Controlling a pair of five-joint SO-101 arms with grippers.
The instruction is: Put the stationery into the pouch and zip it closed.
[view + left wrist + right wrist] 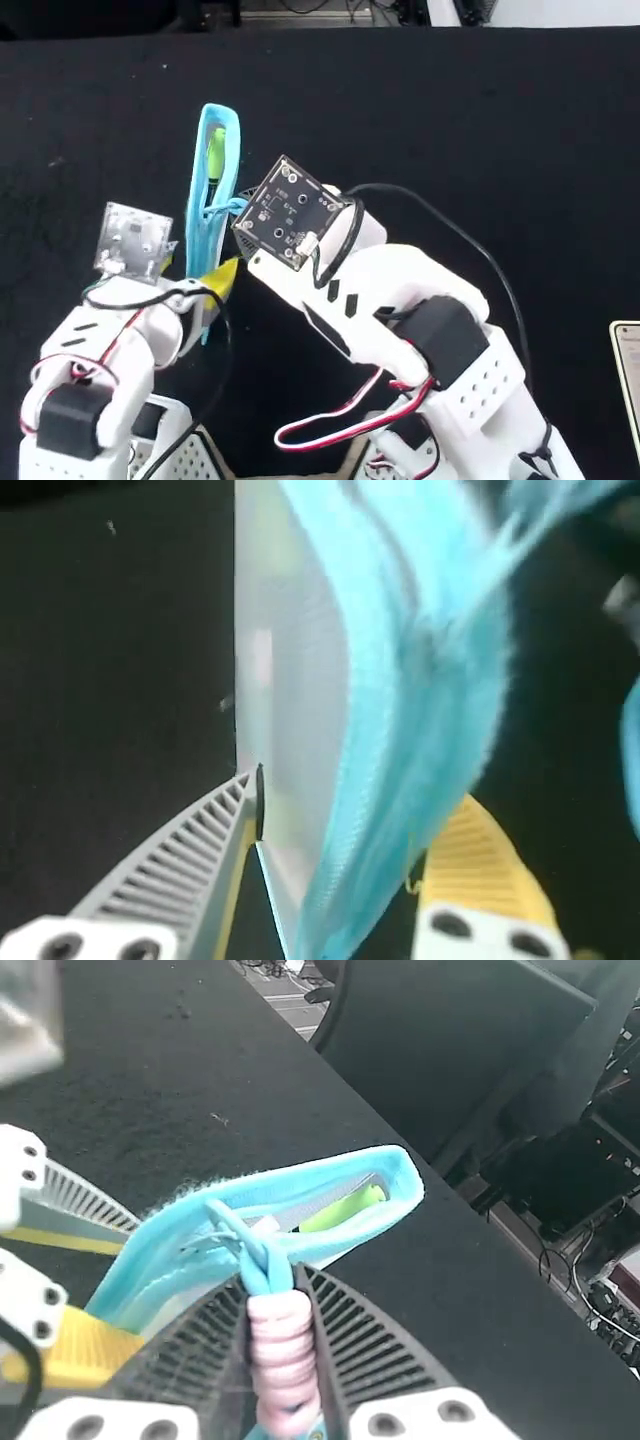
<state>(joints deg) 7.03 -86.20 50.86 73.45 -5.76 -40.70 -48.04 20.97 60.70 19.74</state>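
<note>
A light-blue pouch [197, 200] is held up above the black table, its mouth partly open. A green pen [215, 155] lies inside it, toward its far end. My left gripper [215, 285] is part open around the pouch's near end. In the left wrist view the pouch [400, 710] sits between the grey finger [190, 850] and the yellow finger [480, 860]. My right gripper [270, 1280] is shut on the pink coiled zip pull [280, 1350], which hangs by a blue cord from the pouch [300, 1175]. The green pen [340, 1210] shows through the opening.
A white card [625, 370] lies at the table's right edge. The right arm's body [420, 340] reaches across the near middle. The table's far edge [420, 1150] runs well behind the pouch, with dark furniture beyond.
</note>
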